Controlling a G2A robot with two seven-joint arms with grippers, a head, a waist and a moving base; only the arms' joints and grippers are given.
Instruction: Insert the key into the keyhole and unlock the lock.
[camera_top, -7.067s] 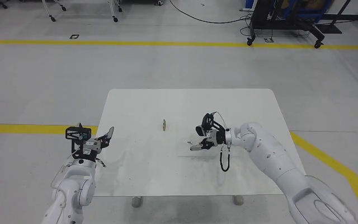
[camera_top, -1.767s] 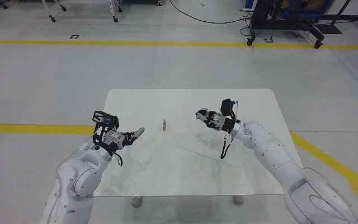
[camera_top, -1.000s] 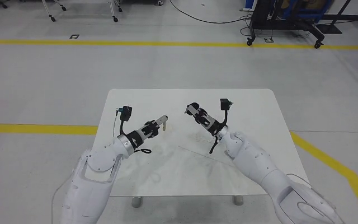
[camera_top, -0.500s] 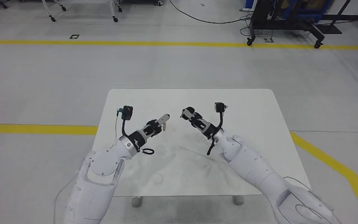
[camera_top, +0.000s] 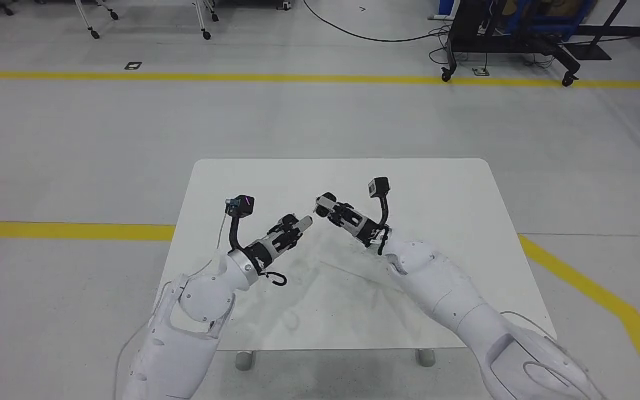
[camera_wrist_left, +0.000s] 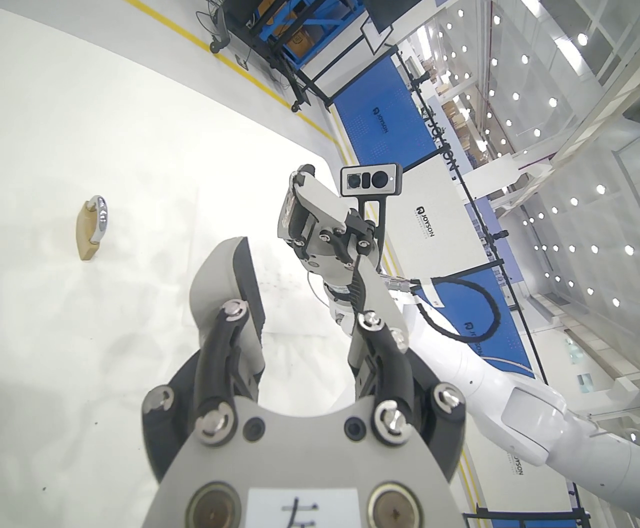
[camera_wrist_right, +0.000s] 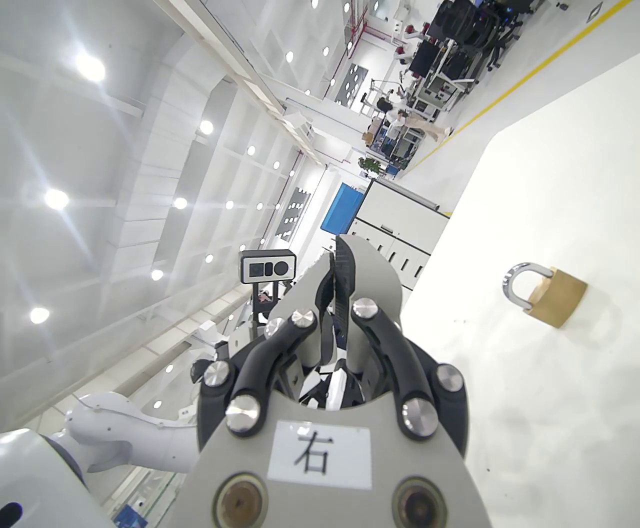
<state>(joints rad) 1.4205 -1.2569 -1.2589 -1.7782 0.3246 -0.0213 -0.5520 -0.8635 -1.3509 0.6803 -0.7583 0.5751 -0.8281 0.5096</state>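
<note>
left gripper (camera_wrist_left: 295, 277) hovers above the white table (camera_top: 440, 200), fingers apart, padlock (camera_wrist_left: 91, 229) lying nearby; right gripper (camera_wrist_right: 336, 256) faces it, fingers pressed together.

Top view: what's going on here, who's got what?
Both arms are over the white table, their tips close together. The left gripper is open and holds nothing. The right gripper is shut; whether it grips a key cannot be told. The brass padlock lies on the table apart from both grippers, and its shackle looks closed. Nothing is in its keyhole yet.
</note>
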